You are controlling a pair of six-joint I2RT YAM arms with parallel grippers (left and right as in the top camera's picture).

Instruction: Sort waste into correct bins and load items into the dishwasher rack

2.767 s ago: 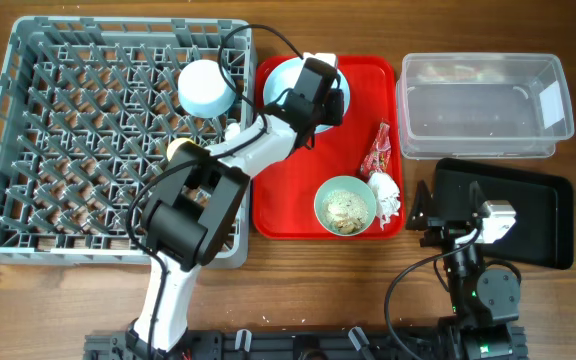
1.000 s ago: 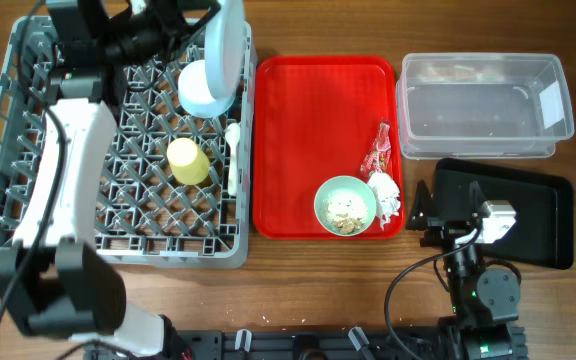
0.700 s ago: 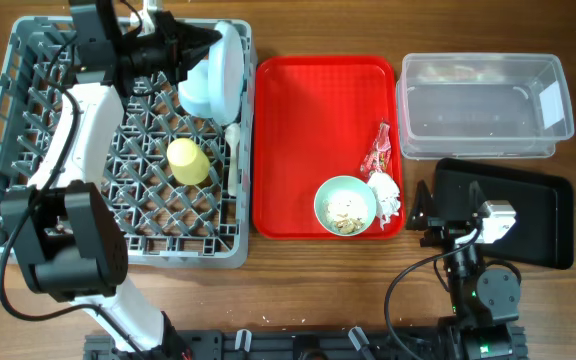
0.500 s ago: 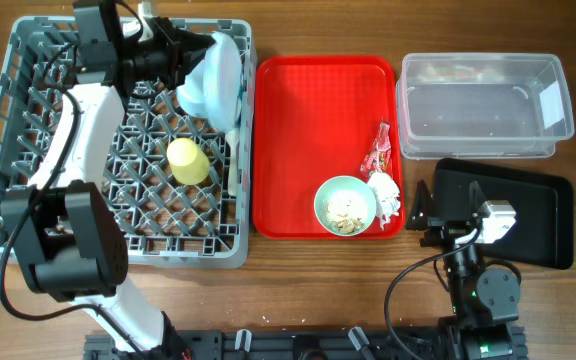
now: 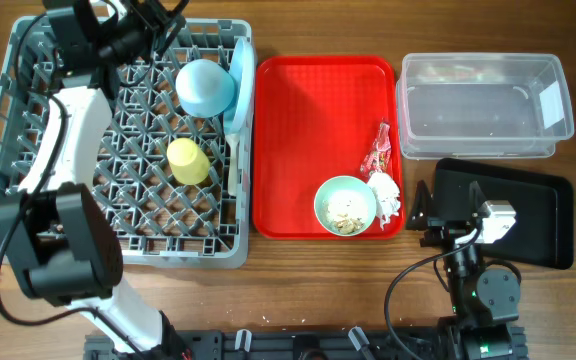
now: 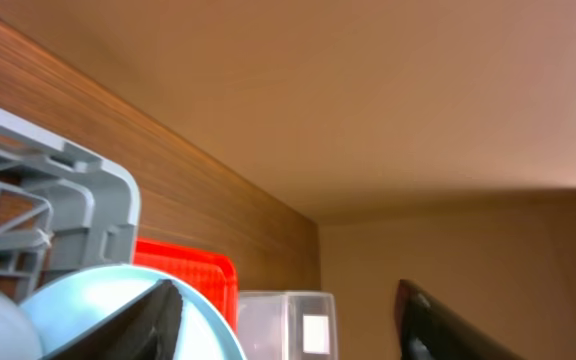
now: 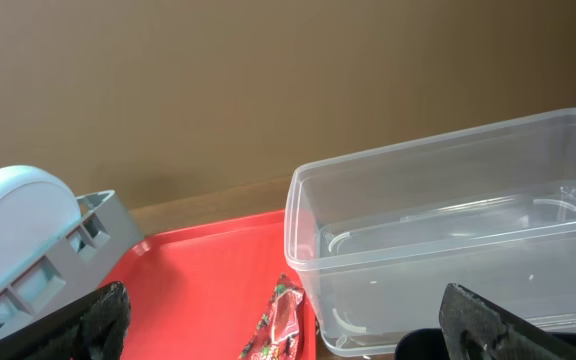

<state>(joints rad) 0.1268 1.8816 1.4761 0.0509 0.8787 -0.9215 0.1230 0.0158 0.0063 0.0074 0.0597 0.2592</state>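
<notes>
Overhead view of a wooden bench (image 5: 298, 290) with a large grey dishwasher rack (image 5: 28, 215) on the left, a flat red serving tray (image 5: 318, 110) in the middle, and a clear plastic tub (image 5: 483, 105) above a shallow black tray (image 5: 538, 215) on the right

The left arm (image 5: 68, 130) reaches over the far edge of the rack. In its wrist view the left jaws stand spread apart with nothing between them. Just below them a pale blue plate (image 5: 238, 85) stands on edge at the rack's right side. A small pale blue bowl (image 5: 205, 87) sits upside down beside it, and a yellow cup (image 5: 186, 160) sits nearer the front. White plastic cutlery (image 5: 231, 170) lies along the rack's right edge, too small to tell spoon from fork

The right arm (image 5: 473, 270) rests at the near right of the bench. The right jaws are wide open and empty, pointing toward the red tray and the tub

A mint-green bowl (image 5: 345, 205) remains on the red tray, holding beige food scraps (image 5: 346, 208). Just beside its right rim are a crumpled white tissue (image 5: 386, 195) and a red-and-white snack wrapper (image 5: 379, 152)

The bowl looks light and rigid with a smooth lip. It is probably best pinched over the rim on its clear left side and kept level, since the crumbs are loose. The wrapper looks thin, crinkly and likely slippery, so a raised fold is the best place to grip it. The tissue looks soft and should squash under the jaws, so it can be pinched at its highest crumple
</notes>
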